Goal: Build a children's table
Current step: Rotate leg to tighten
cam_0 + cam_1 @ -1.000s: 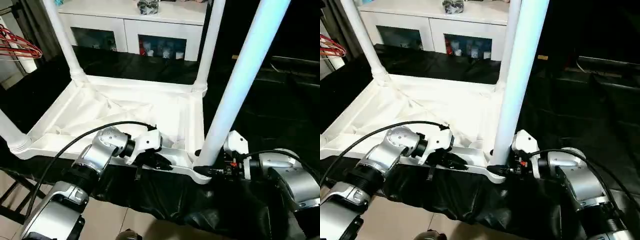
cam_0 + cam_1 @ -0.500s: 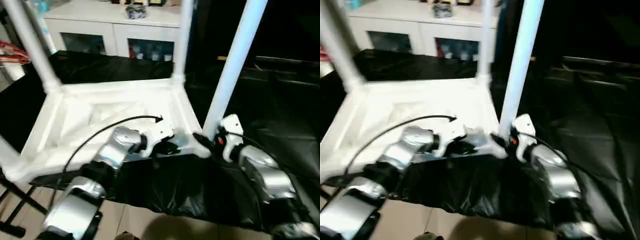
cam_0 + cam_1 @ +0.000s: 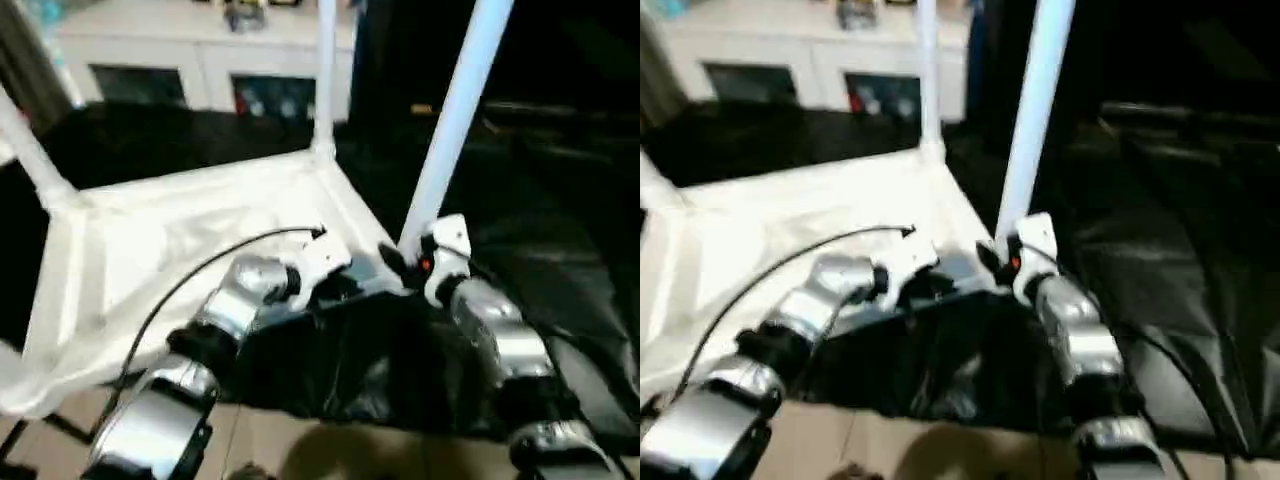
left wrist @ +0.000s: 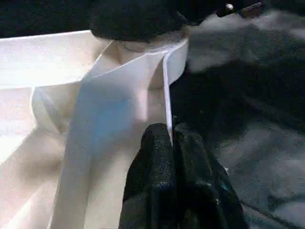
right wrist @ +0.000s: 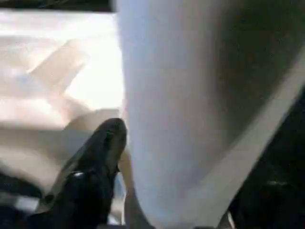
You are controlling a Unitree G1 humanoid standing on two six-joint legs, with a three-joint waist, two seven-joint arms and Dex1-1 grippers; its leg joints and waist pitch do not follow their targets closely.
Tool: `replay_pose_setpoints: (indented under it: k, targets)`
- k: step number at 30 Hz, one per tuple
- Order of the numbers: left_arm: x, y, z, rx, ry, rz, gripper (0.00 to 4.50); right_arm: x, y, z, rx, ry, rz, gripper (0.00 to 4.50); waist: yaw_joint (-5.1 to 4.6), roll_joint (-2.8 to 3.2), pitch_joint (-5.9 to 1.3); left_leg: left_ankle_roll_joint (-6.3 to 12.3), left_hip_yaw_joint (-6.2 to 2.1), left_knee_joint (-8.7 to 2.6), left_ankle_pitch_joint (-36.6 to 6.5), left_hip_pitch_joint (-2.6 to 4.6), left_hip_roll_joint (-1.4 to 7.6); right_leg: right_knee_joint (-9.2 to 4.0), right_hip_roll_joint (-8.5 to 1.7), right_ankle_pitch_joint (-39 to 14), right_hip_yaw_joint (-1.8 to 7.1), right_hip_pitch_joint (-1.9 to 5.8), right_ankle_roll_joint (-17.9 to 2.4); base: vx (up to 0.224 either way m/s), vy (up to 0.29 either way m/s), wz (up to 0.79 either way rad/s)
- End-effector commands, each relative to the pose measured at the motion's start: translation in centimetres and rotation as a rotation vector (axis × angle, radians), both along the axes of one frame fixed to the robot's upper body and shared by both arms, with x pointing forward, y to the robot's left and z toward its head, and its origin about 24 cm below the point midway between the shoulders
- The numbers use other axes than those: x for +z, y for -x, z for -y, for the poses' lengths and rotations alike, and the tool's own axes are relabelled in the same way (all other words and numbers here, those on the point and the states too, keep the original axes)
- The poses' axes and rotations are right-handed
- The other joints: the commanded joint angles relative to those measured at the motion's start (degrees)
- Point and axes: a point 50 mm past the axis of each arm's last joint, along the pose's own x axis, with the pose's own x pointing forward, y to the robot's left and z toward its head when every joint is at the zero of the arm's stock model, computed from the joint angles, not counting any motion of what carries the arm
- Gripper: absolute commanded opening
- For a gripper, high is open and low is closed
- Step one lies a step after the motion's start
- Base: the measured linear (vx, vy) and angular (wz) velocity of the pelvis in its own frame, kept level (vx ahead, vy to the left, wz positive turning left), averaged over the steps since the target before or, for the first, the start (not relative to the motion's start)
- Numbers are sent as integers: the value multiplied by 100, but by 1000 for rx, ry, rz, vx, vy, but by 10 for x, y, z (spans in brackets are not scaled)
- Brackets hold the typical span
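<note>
The children's table (image 3: 190, 240) is seen upside down on a black-draped surface (image 3: 560, 250), ribbed underside upward, with its legs standing in the corner sockets; their upper ends are cut off by the frame. The near right leg (image 3: 450, 130) is flanked by the right gripper (image 3: 400, 268) at its base; one black finger (image 5: 102, 152) is visible beside the tube, the other is hidden, so the grip cannot be judged. The left gripper (image 4: 171, 143) is pressed together on the thin near rim. The white cabinet (image 3: 200, 60) beyond is blurred.
</note>
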Motion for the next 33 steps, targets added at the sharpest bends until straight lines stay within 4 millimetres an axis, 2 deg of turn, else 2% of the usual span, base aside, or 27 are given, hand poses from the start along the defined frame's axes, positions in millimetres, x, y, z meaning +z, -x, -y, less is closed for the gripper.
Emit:
replay_pose_setpoints:
  k: [1, 2, 3, 4, 5, 7, 8, 9, 10, 11, 12, 13, 14, 15, 18, 20, 22, 24, 26, 28, 33]
  targets:
    - [26, 3, 25, -155, 84, 102, 0, -15, 18, -31, 253, -6, -82, 308, -18, -14, -345, -85, -98, -600, -2813, 80, 262, -385, -291, -1989, 294, 223, -685, 0, 0, 0]
    - [26, 4, 22, -174, 80, 99, 0, -15, 22, -27, 300, 3, -90, 308, -10, -30, -348, -31, -51, -580, -2646, 96, 236, -386, -310, -2111, 328, 206, -796, 0, 0, 0]
    - [26, 4, 17, -191, 75, 96, 0, -15, 26, -21, 359, 12, -102, 308, 5, -37, -352, 15, -27, -569, -2527, 96, 229, -394, -315, -2140, 340, 211, -817, 0, 0, 0]
    - [26, 4, 17, -192, 74, 95, 0, -15, 27, -20, 369, 13, -103, 308, 28, -49, -369, 101, 20, -558, -2194, 84, 249, -353, -310, -1961, 403, 191, -924, 0, 0, 0]
    - [27, 4, 15, -198, 70, 94, 0, -15, 30, -18, 405, 22, -107, 308, 30, -62, -363, 119, 38, -559, -2125, 68, 244, -343, -302, -1949, 417, 191, -957, 0, 0, 0]
    - [27, 4, 8, -227, 57, 82, 0, -13, 39, -9, 512, 48, -124, 308, 75, -94, -355, 149, 88, -533, -2046, 111, 231, -350, -299, -2178, 466, 146, -973, 0, 0, 0]
    - [27, 5, 5, -239, 52, 78, 0, -13, 42, -7, 549, 55, -133, 308, 117, -94, -381, 218, 106, -518, -1813, 110, 247, -304, -300, -1952, 506, 169, -1044, 62, -26, 14]
    - [27, 5, 3, -250, 47, 73, 0, -12, 45, -4, 582, 59, -142, 308, 139, -88, -391, 283, 116, -518, -1641, 66, 273, -249, -286, -1739, 519, 187, -1127, 65, -29, 9]
    - [27, 5, 2, -257, 44, 69, 0, -11, 46, -1, 606, 60, -147, 308, 144, -89, -388, 285, 123, -513, -1609, 55, 269, -239, -280, -1714, 526, 177, -1147, 65, -29, 9]
    - [28, 5, -2, -268, 40, 63, 0, -9, 51, 2, 659, 59, -162, 308, 164, -100, -382, 272, 136, -501, -1646, 73, 263, -240, -281, -1774, 542, 150, -1182, 59, -35, 9]
    - [28, 5, -3, -273, 39, 61, 0, -8, 53, 3, 685, 57, -168, 308, 189, -104, -414, 287, 147, -481, -1546, 99, 264, -207, -282, -1657, 555, 159, -1241, 65, -35, 12]
    - [28, 5, -6, -282, 33, 55, 0, -6, 56, 5, 727, 57, -179, 308, 199, -116, -424, 317, 156, -476, -1429, 91, 265, -188, -273, -1508, 563, 165, -1281, 65, -35, 12]
    - [28, 5, -7, -286, 30, 52, 0, -6, 58, 6, 741, 57, -185, 308, 231, -110, -447, 386, 159, -457, -1160, 70, 268, -134, -259, -1170, 568, 187, -1368, 65, -27, 8]
    - [28, 5, -8, -292, 25, 48, 0, -5, 60, 7, 764, 56, -193, 308, 252, -114, -457, 465, 150, -434, -898, 13, 268, -69, -247, -836, 574, 214, -1437, 0, 0, 0]
    - [28, 5, -13, -299, 19, 40, 0, -4, 64, 9, 813, 66, -211, 308, 305, -116, -493, 579, 145, -374, -539, -39, 253, 19, -245, -384, 578, 216, -1528, 0, 0, 0]
    - [29, 4, -16, -303, 15, 38, 0, -4, 65, 9, 836, 81, -216, 294, 310, -121, -497, 632, 155, -360, -498, -38, 242, 32, -227, -250, 573, 210, -1579, 0, 0, 0]
    - [30, 3, -17, -301, 13, 38, 0, -5, 65, 9, 836, 88, -216, 294, 305, -112, -475, 581, 156, -385, -716, -38, 244, -10, -232, -551, 569, 206, -1524, 0, 0, 0]
    - [30, 2, -18, -300, 11, 38, 0, -5, 65, 8, 835, 89, -214, 268, 304, -108, -455, 424, 154, -419, -1019, -8, 253, -73, -243, -1068, 576, 195, -1392, 0, 0, 0]
    - [31, 1, -19, -293, 9, 42, 0, -5, 64, 7, 828, 83, -208, 261, 304, -106, -446, 324, 151, -437, -1181, 7, 253, -104, -242, -1316, 584, 186, -1311, 0, 0, 0]
    - [31, 0, -19, -293, 10, 42, 0, -5, 65, 6, 831, 79, -209, 241, 303, -107, -441, 270, 146, -451, -1240, 9, 255, -115, -241, -1403, 590, 184, -1261, 0, 0, 0]
    - [31, 0, -20, -289, 10, 41, 0, -5, 66, 5, 835, 74, -210, 206, 302, -105, -452, 270, 136, -448, -1142, -18, 252, -101, -243, -1323, 586, 200, -1228, 0, 0, 0]
